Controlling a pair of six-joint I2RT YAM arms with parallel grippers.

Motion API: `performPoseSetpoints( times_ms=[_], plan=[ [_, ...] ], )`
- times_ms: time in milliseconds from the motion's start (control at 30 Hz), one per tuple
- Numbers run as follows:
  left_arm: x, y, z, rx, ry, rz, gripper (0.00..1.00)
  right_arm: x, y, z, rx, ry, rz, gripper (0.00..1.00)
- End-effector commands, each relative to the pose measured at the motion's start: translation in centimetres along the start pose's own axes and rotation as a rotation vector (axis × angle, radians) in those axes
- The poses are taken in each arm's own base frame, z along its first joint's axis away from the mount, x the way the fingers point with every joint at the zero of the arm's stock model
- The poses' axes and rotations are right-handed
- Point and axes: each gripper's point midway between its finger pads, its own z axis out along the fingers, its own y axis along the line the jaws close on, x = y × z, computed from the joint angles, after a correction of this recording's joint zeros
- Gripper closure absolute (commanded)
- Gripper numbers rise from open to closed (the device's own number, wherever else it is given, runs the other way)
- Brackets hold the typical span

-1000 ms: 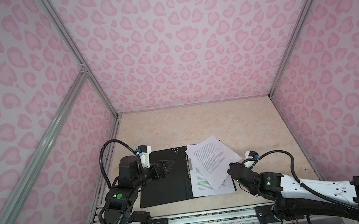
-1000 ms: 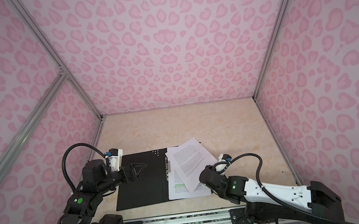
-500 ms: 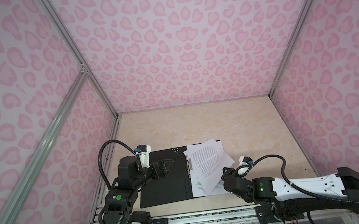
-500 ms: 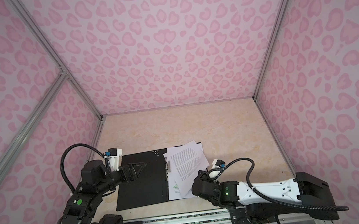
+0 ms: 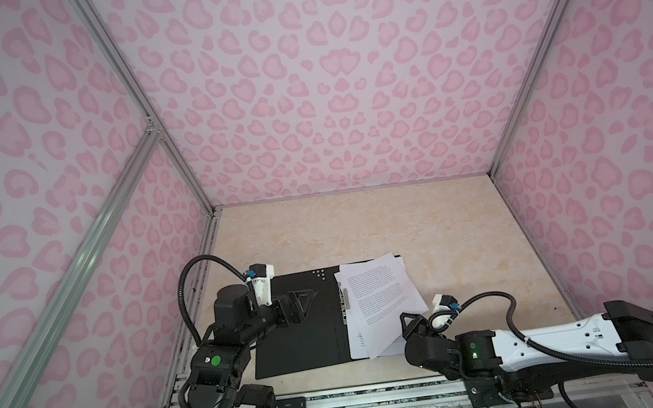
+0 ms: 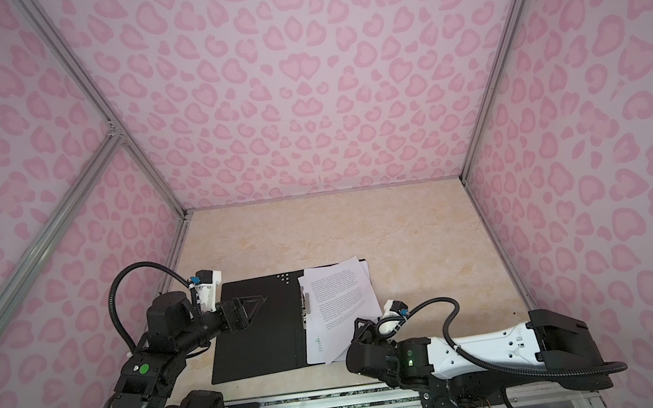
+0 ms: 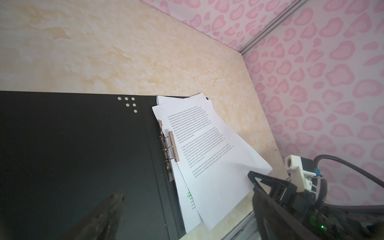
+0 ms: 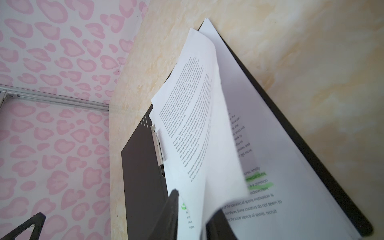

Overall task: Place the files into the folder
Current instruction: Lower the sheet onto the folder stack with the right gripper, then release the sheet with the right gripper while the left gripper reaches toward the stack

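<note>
The folder [image 5: 303, 341] [image 6: 265, 346] lies open and flat, black inside up, with its metal clip [image 7: 172, 145] at the spine. The files [image 5: 380, 291] [image 6: 339, 295] are stacked askew on its right half; a lower sheet carries green highlighting [image 8: 257, 182]. My right gripper [image 5: 411, 321] [image 8: 195, 220] is at the stack's near right corner. Its jaws stand slightly apart, and the curled corner of the top sheet [image 8: 197, 124] passes between them. My left gripper [image 5: 307, 303] [image 7: 188, 195] hovers open and empty over the folder's left half.
Pink heart-patterned walls [image 5: 324, 88] with aluminium posts enclose the beige marble-look table [image 5: 361, 226] on three sides. A metal rail [image 5: 339, 404] runs along the front edge, where both arm bases sit. The folder's near edge lies close to that rail.
My right arm moved left towards the folder, swinging the skewed top sheet further onto the stack. Its jaws went from shut to slightly apart. The left arm stayed still.
</note>
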Motion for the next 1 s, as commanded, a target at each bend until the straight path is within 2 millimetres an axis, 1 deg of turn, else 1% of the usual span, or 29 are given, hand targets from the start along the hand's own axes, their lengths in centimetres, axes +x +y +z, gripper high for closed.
performPoseSetpoints(
  times_ms=[0, 100, 133, 167, 233, 300, 333, 367, 400, 533, 633, 700, 767, 833, 900, 967],
  plan=[
    [-0.2, -0.4, 0.0, 0.019, -0.011, 0.023, 0.02, -0.6, -1.9, 0.0, 0.024, -0.026, -0.004, 0.74],
    [-0.3, -0.4, 0.0, 0.021, -0.016, 0.026, 0.02, 0.0, -2.3, -0.2, 0.020, -0.015, -0.004, 0.74],
    [-0.3, -0.4, 0.0, 0.021, -0.015, 0.025, 0.02, 0.1, -2.3, -0.3, 0.020, -0.015, -0.008, 0.73],
    [-0.2, -0.4, 0.0, 0.020, -0.013, 0.024, 0.02, 0.3, -2.2, -0.3, 0.023, -0.009, -0.013, 0.69],
    [-0.2, -0.4, 0.0, 0.020, -0.012, 0.023, 0.02, 0.4, -2.3, -0.5, 0.037, -0.009, -0.034, 0.54],
    [-0.2, -0.4, 0.0, 0.020, -0.012, 0.022, 0.02, -0.2, -3.0, -0.7, 0.070, -0.031, -0.063, 0.39],
    [-0.2, -0.4, 0.0, 0.023, -0.010, 0.022, 0.02, -0.7, -3.6, -0.7, 0.090, -0.048, -0.077, 0.28],
    [-0.2, -0.4, 0.0, 0.024, -0.010, 0.022, 0.02, -1.3, -4.3, -0.8, 0.109, -0.073, -0.083, 0.13],
    [-0.2, -0.4, 0.0, 0.024, -0.009, 0.020, 0.02, -2.0, -4.9, -0.9, 0.124, -0.097, -0.093, 0.03],
    [-0.1, -0.5, 0.1, 0.032, 0.002, 0.017, 0.02, -5.0, -7.1, -1.4, 0.196, -0.184, -0.178, 0.03],
    [0.1, -0.8, 0.3, 0.051, 0.014, 0.014, 0.02, -6.8, -7.9, -1.2, 0.235, -0.195, -0.273, 0.03],
    [0.4, -1.5, 0.5, 0.093, 0.032, 0.017, 0.02, -7.3, -7.8, -0.6, 0.236, -0.158, -0.360, 0.03],
    [1.0, -2.1, 0.7, 0.120, 0.056, 0.020, 0.02, -8.2, -8.0, -0.1, 0.235, -0.113, -0.401, 0.03],
    [1.8, -2.8, 1.1, 0.130, 0.089, 0.017, 0.02, -8.6, -7.4, 0.5, 0.170, -0.040, -0.450, 0.03],
    [3.2, -3.8, 1.8, 0.178, 0.131, -0.004, 0.02, -9.1, -6.9, 0.6, 0.088, 0.001, -0.469, 0.03],
    [5.2, -4.7, 3.1, 0.208, 0.172, -0.029, 0.02, -10.1, -6.5, 0.2, 0.005, 0.029, -0.486, 0.03]
  ],
)
